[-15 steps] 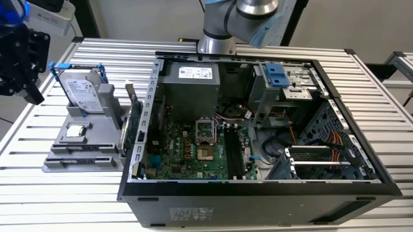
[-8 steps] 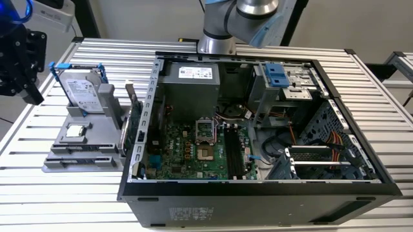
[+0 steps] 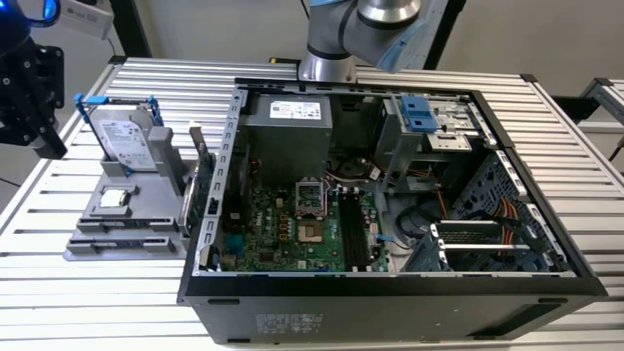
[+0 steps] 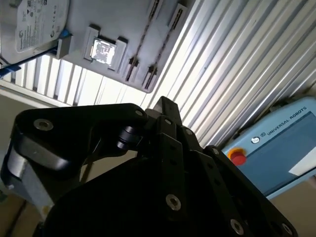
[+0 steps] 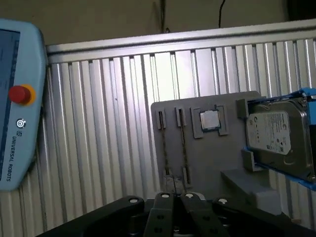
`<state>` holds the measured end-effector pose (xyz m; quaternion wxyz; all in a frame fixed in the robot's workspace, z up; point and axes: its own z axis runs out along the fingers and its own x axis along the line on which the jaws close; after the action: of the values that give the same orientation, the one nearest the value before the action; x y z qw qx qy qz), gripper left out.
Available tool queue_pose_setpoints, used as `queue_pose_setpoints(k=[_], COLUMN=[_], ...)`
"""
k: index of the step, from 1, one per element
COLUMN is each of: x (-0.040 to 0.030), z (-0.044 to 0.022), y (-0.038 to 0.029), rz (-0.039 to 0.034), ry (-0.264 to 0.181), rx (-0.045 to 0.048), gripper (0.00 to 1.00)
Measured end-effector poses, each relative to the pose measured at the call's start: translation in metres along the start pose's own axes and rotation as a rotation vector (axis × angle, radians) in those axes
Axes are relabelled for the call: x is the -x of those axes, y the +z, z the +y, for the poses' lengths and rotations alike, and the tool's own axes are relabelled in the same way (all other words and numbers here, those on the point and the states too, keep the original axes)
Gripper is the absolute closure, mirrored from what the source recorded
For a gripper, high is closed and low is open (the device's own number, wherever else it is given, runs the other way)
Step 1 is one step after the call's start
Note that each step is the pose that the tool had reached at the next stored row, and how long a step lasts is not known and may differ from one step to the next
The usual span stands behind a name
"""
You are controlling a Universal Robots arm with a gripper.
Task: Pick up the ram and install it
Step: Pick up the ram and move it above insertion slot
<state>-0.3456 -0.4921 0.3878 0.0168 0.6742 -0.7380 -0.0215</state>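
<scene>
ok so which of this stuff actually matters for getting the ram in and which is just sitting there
For the job:
- ram, on edge in the grey holder
- gripper
- black memory slots in the open computer case

Just lying about:
- hard drive
- processor chip
- green card
- teach pendant

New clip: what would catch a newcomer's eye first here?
The open computer case fills the middle of the exterior view, its motherboard exposed. At that view's left, a gray holder carries a standing hard drive. In the first wrist view the gripper faces the holder's two ram sticks.
</scene>
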Motion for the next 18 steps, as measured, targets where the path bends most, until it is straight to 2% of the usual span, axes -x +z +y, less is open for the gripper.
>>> queue_pose_setpoints(k=[6, 8, 9, 10, 11, 13, 14, 15, 16, 18], x=[0.0000, -0.0001, -0.0001, -0.0001, 0.0000, 0.0000, 0.0002, 0.0006, 0.0011, 0.0018], z=[0.0000, 0.0000, -0.0001, 0.0000, 0.0000, 0.0001, 0.0000, 0.0001, 0.0001, 0.0001], y=[0.0001, 0.0002, 0.0001, 0.0001, 0.0001, 0.0001, 0.0001, 0.0000, 0.0002, 0.0002], rz=[0.0022, -0.0010, -0.0070, -0.0161, -0.0276, -0.0558, -0.0645, -0.0700, -0.0726, -0.0721], ry=[-0.083, -0.101, -0.107, -0.111, -0.115, -0.122, -0.125, -0.129, -0.135, -0.159], rx=[-0.0234, -0.0347, -0.0393, -0.0431, -0.0454, -0.0466, -0.0462, -0.0458, -0.0456, -0.0446], gripper=[1.00, 1.00, 1.00, 1.00, 1.00, 1.00, 1.00, 1.00, 1.00, 1.00])
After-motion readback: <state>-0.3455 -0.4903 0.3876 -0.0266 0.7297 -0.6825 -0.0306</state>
